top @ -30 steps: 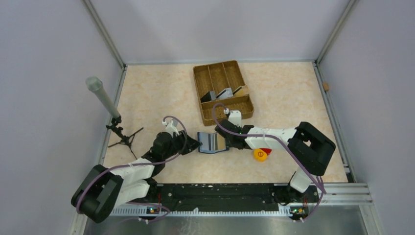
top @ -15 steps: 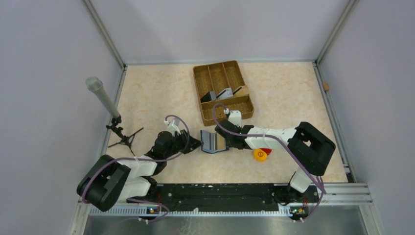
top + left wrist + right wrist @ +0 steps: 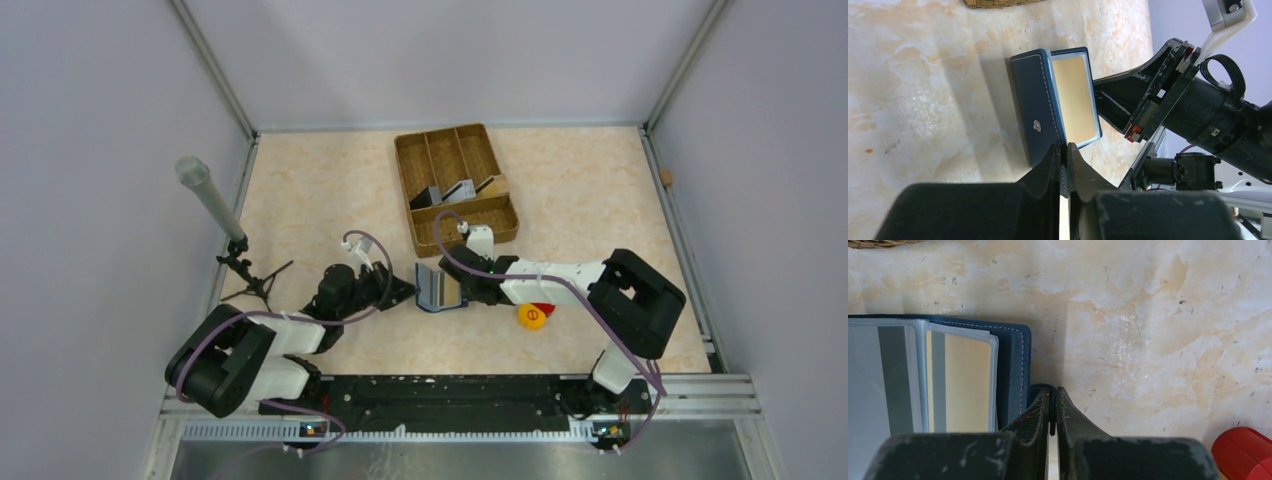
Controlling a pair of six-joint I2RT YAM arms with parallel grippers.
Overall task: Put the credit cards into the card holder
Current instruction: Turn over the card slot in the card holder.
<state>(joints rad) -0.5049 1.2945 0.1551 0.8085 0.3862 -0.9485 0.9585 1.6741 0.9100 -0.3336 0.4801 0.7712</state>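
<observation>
My left gripper [image 3: 1063, 150] has its jaws drawn almost together, pinching a thin navy edge of the card holder [image 3: 437, 288]. The cover with the snap stud is tipped up on that side. My right gripper [image 3: 1050, 395] is closed tight on the holder's small rounded navy tab at the opposite side. So the holder sits between my two grippers, near the middle of the table [image 3: 590, 190], with me at its 9 o'clock and 3 o'clock edges. It lies open. From my left wrist a gold card [image 3: 1075, 100] shows behind a clear sleeve, and from my right wrist a grey card [image 3: 878, 375] with a darker stripe sits in the sleeve just beside it. At 12 o'clock from the holder stands the brown woven divided tray [image 3: 485, 217], near it but apart. The loose credit cards [image 3: 459, 190] lean in the tray's narrow compartments, one to each. At about 4 o'clock from the holder, just under my right forearm, lie a yellow round piece [image 3: 532, 319] and a red round piece [image 3: 543, 308], touching each other. Well off at 9 o'clock, by the left wall, a microphone [image 3: 208, 196] stands tilted on a small tripod.
</observation>
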